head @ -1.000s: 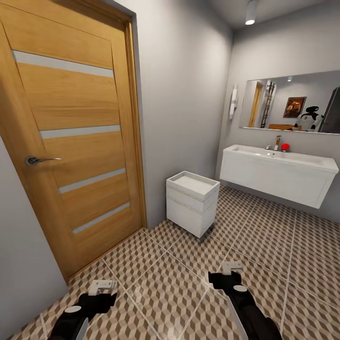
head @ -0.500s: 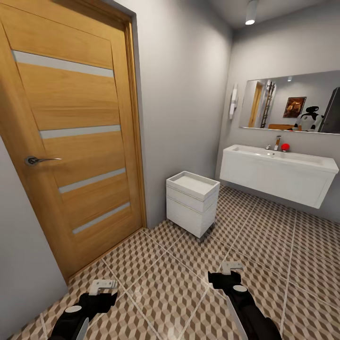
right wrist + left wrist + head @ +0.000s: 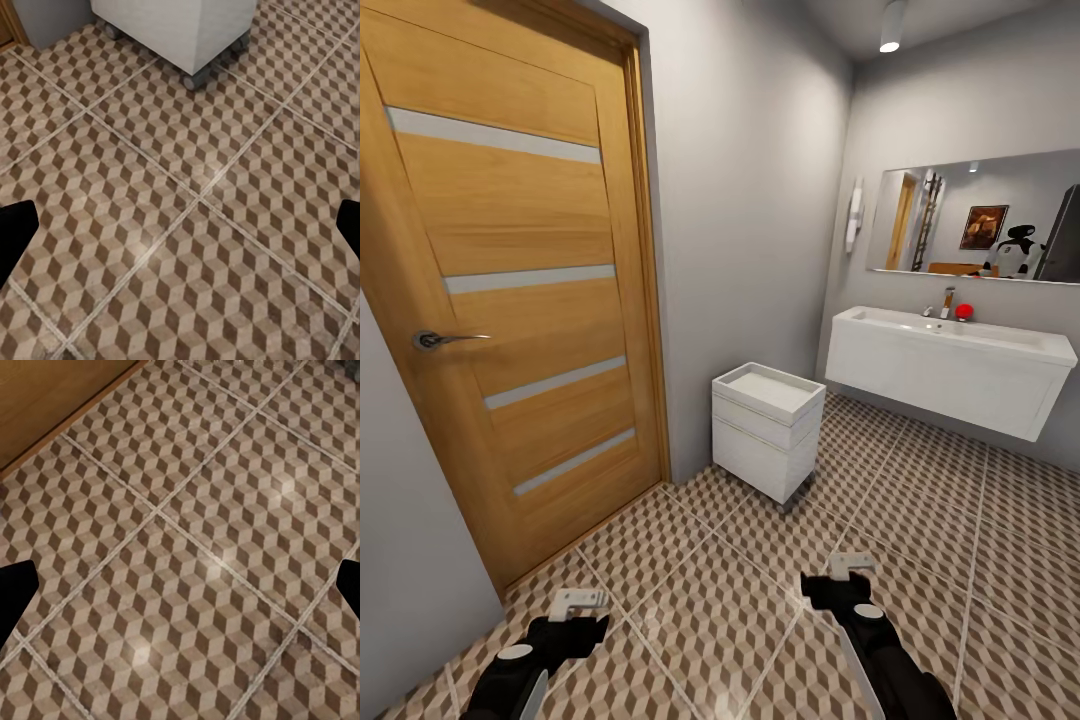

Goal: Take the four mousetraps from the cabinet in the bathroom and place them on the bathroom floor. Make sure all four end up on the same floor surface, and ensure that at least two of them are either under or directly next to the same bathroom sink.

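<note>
Grippers hang low and empty, the left gripper (image 3: 579, 602) and the right gripper (image 3: 851, 565) both spread apart above the bathroom floor (image 3: 760, 560). No mousetraps are visible, but a white cabinet is, so I judge the step is moving the base to the cabinet, noting the sink (image 3: 950, 370) ahead right for later; no writing is legible.

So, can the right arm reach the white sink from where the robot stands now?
Probably not. The right gripper hangs low over the bathroom floor, open and empty, while the sink is mounted on the far wall across several tiles. Nothing blocks the way, but the base would likely have to drive closer.
</note>
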{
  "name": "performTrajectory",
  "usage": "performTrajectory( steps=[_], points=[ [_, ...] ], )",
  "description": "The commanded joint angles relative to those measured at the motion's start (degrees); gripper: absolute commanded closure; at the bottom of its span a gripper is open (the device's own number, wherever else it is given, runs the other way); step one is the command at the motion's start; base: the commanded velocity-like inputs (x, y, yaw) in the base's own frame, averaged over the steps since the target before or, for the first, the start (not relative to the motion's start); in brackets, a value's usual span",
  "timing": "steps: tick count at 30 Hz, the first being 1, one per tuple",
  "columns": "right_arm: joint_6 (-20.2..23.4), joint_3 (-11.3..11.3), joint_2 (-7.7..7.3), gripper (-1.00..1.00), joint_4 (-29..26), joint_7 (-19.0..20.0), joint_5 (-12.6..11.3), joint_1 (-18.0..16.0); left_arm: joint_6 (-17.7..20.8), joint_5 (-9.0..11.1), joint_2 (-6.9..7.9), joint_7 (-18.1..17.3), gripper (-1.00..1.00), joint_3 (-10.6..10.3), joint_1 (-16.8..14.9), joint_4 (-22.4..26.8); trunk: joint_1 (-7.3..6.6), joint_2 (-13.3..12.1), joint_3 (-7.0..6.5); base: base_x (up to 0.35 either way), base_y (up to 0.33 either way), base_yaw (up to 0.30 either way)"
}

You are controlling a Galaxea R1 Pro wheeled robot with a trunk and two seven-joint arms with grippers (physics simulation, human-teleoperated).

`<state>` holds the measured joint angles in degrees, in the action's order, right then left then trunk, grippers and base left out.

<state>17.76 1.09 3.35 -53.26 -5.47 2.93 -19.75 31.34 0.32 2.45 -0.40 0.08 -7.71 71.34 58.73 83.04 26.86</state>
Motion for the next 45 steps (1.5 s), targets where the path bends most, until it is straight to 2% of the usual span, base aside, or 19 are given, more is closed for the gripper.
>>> performTrajectory(
  steps=[1, 45],
  points=[
    [0.2, 0.1, -0.01, -1.0, -0.1, -0.3, 0.3, 0.0, 0.3, 0.0, 0.01, 0.0, -1.0, 0.0, 0.0, 0.1, 0.0, 0.0, 0.06, 0.0, 0.0, 0.023],
    [-1.0, 0.1, 0.12, -1.0, -0.1, -0.5, 0.3, 0.0, 0.3, 0.0, -0.08, 0.0, -1.0, -0.3, 0.0, 0.1, 0.0, 0.0, 0.06, 0.0, 0.0, 0.243]
  ],
)
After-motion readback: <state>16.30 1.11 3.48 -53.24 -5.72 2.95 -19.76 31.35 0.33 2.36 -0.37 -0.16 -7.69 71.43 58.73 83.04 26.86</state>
